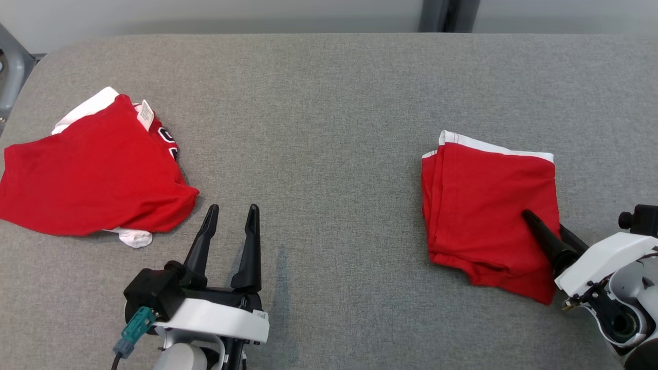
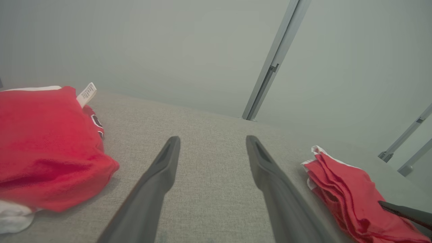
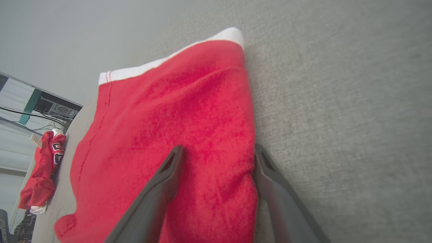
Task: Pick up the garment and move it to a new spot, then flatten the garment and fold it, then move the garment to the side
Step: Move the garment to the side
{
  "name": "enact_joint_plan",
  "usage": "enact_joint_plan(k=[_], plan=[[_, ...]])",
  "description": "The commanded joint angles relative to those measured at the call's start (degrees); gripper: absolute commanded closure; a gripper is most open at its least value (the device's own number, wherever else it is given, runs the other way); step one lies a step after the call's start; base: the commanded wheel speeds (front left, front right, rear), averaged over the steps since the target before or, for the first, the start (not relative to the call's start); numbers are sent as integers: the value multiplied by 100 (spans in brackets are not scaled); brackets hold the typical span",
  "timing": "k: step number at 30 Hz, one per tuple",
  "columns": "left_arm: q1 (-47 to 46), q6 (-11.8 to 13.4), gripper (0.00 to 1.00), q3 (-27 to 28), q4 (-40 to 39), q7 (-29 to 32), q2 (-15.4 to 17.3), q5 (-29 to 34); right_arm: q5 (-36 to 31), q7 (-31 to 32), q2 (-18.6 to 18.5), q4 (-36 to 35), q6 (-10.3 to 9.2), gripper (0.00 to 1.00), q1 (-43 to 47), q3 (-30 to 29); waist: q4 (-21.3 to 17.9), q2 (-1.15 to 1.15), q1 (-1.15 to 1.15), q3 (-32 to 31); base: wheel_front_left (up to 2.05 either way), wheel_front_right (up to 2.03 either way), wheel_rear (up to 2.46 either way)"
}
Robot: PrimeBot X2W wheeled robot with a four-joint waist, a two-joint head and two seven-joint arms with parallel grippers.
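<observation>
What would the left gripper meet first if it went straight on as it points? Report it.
Probably nothing: bare grey table lies ahead of the left gripper; the crumpled red shirt sits off to its left.

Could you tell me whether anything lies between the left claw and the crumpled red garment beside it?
Nothing visible does: only grey table separates the open left claw from the crumpled garment. The folded red garment lies far right, by the right claw.
</observation>
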Motion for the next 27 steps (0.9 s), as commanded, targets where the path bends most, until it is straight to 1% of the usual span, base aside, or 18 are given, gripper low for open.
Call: enact_joint_plan(k=[1, 7, 8, 9, 10, 18, 23, 27], plan=[[-87, 23, 0, -9, -14, -25, 24, 7, 108, 75, -19, 58, 0, 0, -31, 119, 37, 0, 0, 27, 0, 0, 0], [-125, 47, 0, -61, -25, -25, 25, 33, 399, 28, -96, -33, 0, 0, -241, 518, 96, 0, 0, 54, 0, 0, 0], [-124, 52, 0, -66, -25, -25, 24, 36, 418, 22, -117, -40, 0, 15, -267, 600, 99, 0, 0, 55, 0, 0, 0], [-120, 52, 0, -70, -24, -25, 24, 37, 426, 0, -148, -45, 0, 54, -286, 678, 101, 0, 0, 52, 0, 0, 0], [-115, 47, 0, -74, -22, -25, 25, 40, 388, -52, -184, -55, 0, 100, -319, 768, 101, 0, 0, 48, 0, 0, 0], [-105, 14, 0, -121, -24, -25, 25, 96, 96, -547, -489, 123, 0, 100, -602, 1416, -42, 0, 0, -28, 0, 0, 0], [-172, -1, 0, -177, -58, -25, 25, 88, -174, -822, -824, 126, 0, 100, -840, 1907, -248, 0, 0, -13, 0, 0, 0], [-285, -38, 0, -298, -58, -25, 26, 140, -439, -1015, -1145, 118, 0, 100, -1120, 2331, -462, 0, 0, 139, 0, 0, 0]])
